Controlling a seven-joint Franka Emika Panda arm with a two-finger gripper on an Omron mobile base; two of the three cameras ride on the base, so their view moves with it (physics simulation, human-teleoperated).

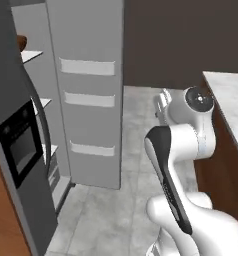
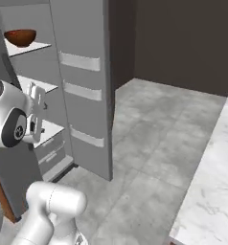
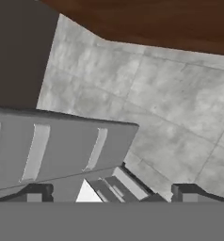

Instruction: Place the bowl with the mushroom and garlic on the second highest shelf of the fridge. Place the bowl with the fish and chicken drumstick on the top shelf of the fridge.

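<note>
The fridge (image 1: 91, 95) stands with only its right door swung open. Its left door carries the black dispenser panel (image 1: 20, 141). White shelves show inside. A dark brown bowl (image 2: 20, 37) rests on the highest shelf in sight (image 2: 37, 48), and its contents are hidden. Below it lies another white shelf (image 2: 41, 85). The bowl with the mushroom and garlic is out of view. My gripper (image 2: 38, 107) hangs in front of the open fridge, apart from the shelves. It is open, with nothing between its fingertips (image 3: 36, 192).
The open right door (image 2: 85, 91) with its white bins juts into the room beside the gripper. A marble counter (image 1: 228, 100) on a wood base runs along the right. Grey tiled floor (image 2: 149, 143) spreads between fridge and counter.
</note>
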